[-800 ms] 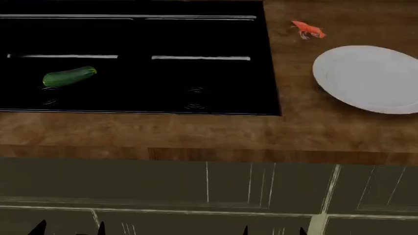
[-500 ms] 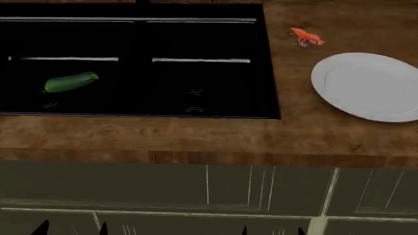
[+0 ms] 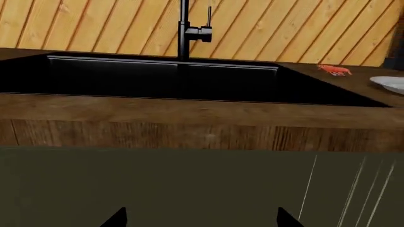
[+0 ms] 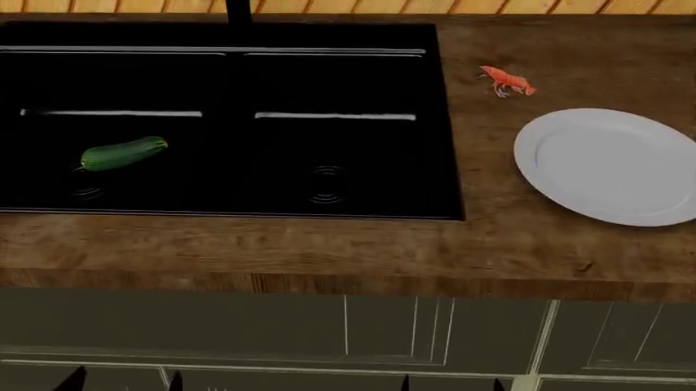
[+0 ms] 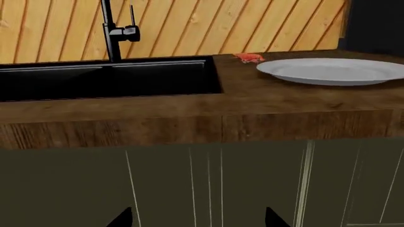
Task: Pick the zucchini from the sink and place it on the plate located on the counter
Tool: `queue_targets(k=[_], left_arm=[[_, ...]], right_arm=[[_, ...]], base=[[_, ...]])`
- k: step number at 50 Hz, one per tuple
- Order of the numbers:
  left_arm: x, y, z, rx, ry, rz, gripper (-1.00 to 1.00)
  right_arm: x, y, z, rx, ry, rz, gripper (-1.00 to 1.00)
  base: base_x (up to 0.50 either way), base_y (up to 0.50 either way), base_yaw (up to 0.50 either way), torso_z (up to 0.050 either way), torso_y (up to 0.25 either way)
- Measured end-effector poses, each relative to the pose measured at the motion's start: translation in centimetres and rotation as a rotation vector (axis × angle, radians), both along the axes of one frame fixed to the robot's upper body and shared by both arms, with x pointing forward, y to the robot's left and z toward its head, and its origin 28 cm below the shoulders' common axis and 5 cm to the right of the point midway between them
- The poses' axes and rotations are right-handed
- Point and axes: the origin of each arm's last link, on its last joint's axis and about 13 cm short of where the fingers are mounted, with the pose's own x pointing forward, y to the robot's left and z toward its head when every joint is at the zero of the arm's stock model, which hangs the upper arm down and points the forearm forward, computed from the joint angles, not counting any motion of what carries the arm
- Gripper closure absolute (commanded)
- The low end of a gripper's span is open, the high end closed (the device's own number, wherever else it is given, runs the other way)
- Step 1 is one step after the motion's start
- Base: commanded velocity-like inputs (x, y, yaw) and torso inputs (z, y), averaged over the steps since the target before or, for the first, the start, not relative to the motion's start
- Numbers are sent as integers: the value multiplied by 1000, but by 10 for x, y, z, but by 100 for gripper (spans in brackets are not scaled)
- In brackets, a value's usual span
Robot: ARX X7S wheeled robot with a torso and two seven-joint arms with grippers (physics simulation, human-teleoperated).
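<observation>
Both grippers hung low before the cabinet, fingertips spread and empty, as I judged the reach step pending: zucchini lay in the left basin of the sink, plate waited rightward on the counter, so the left arm needed raising.

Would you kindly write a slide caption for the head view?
Zucchini lies in the black sink's left basin; empty white plate waits on the counter.
</observation>
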Motion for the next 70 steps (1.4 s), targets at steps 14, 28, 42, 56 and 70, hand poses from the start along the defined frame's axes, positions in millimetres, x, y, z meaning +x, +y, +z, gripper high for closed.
queue_targets(k=[14,28,42,56,70], left_arm=[[3,2,23,-26,-17,0,-100],[41,24,113,-9,-99,22,-100],[95,40,174,20,-88,24,-100],[147,35,226,82,-79,-23,-100],[158,33,246,127,-93,-41,-100]], right_arm=[[4,-2,21,3,-25,-7,-100],[39,-11,116,-40,-122,-5,-100],[91,-19,188,-105,-152,12,-100],[141,-22,230,-118,-140,16,-100],[151,-20,243,-108,-135,19,-100]], base=[[0,0,0,29,12],[0,0,0,0,0],[0,0,0,0,0],[0,0,0,0,0],[0,405,0,0,0]])
